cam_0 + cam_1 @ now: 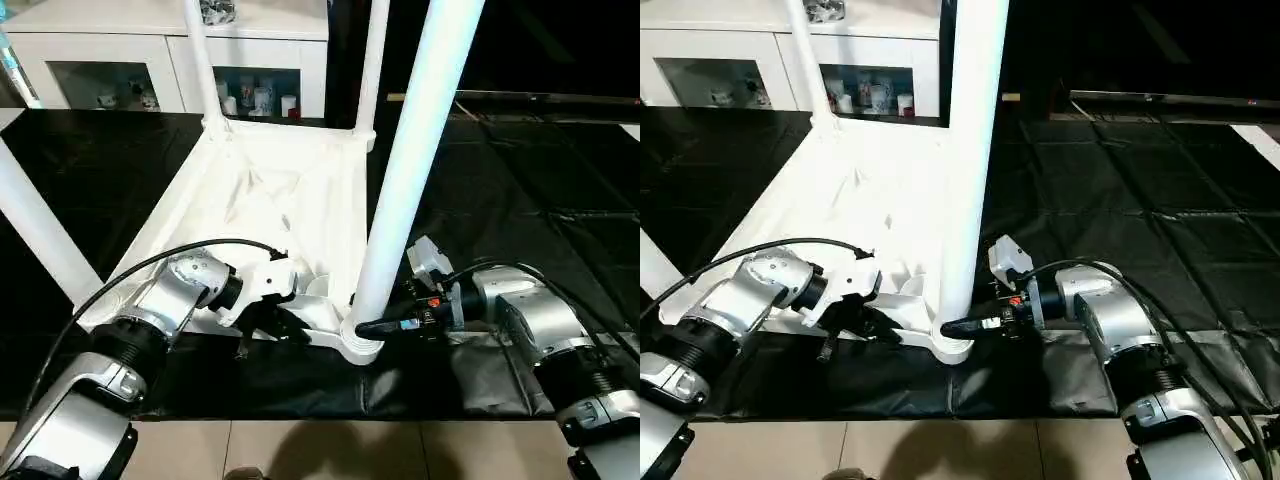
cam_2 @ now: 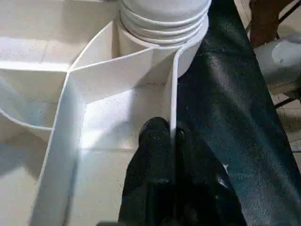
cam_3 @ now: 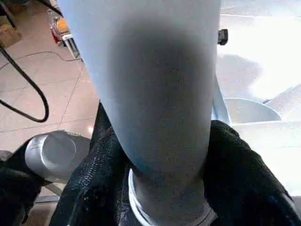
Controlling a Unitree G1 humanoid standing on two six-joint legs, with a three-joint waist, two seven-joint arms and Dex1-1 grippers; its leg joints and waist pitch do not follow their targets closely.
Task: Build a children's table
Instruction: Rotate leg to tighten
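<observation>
The table top (image 1: 250, 200) lies upside down on a black mat (image 1: 520, 200), ribbed underside up, with its near edge just beyond the tiled floor (image 1: 300, 450). At that near edge the left gripper (image 2: 171, 141) is clenched on the thin upright rim (image 2: 173, 89), one black finger on each side of it. Just to the right, at the near right corner, a leg (image 1: 410, 170) stands upright in its round socket (image 1: 362, 345), its threaded base showing at the socket mouth. The right gripper (image 3: 164, 165) reaches in from the right and its jaws are wrapped around the bottom of this leg, a finger (image 3: 244, 174) pressing on either side. Another leg (image 1: 40, 225) rises at the near left corner. At the far edge two more legs (image 1: 200, 60) stand in the far corners. Beyond the mat stands a white cabinet (image 1: 120, 60) with glass doors and small items inside.
</observation>
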